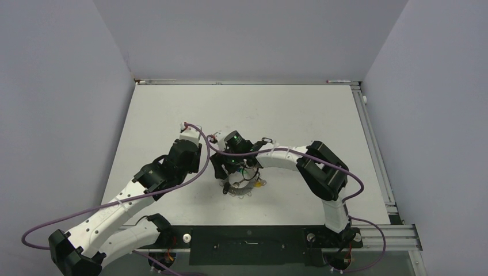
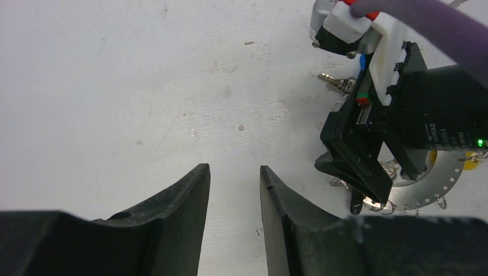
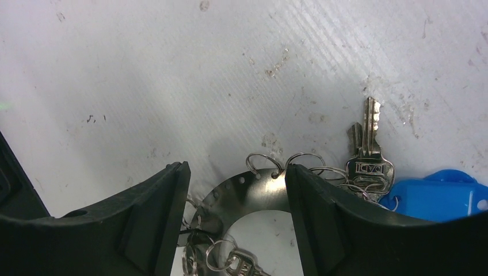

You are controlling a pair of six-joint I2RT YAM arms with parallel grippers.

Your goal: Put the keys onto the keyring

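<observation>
A white worktop (image 1: 288, 109), scuffed and speckled with small dark marks, is closed in by plain pale grey walls: a back wall (image 1: 247, 34) along its far edge, a left wall (image 1: 52, 115) and a right wall (image 1: 437, 86). A metal rail (image 1: 375, 149) runs along the right edge. The light is even, the shadows soft.

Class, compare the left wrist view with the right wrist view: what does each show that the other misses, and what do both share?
Left wrist only: the left gripper, open over the table, and a yellow tag. Right wrist only: the key's stamped head, and the keyring seen between the right gripper's open fingers. Both: table, keyring, right gripper, the silver key and a blue tag.
</observation>
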